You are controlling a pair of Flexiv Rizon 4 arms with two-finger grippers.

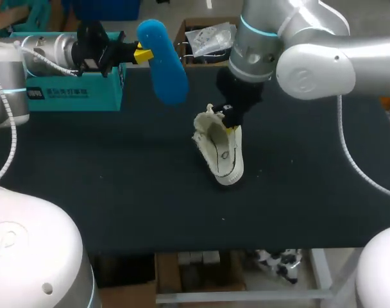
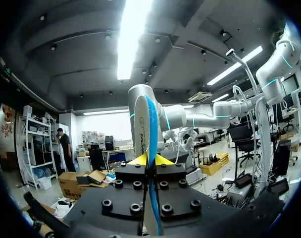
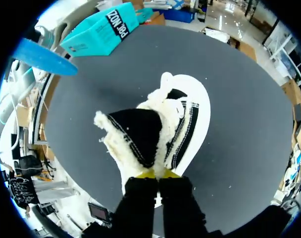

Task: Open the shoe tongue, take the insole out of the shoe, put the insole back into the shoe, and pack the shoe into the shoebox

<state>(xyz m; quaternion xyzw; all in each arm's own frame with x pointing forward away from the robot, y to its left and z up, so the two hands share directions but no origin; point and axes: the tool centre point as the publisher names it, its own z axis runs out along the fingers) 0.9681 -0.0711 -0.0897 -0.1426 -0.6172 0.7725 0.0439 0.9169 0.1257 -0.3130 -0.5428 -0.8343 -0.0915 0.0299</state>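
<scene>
One teal cardboard shoebox (image 1: 73, 96) at the table's 10 o'clock. Left gripper (image 1: 142, 54) clamped on the one blue oval foam insole (image 1: 161, 61), held up at 11 o'clock. One white fleece-lined shoe (image 1: 222, 154) sits mid black table (image 1: 118, 186); right gripper (image 1: 230, 127) pinches the shoe's fleece rim at its 12 o'clock. Judging: tongue open, insole out; reinsertion and boxing left.
</scene>
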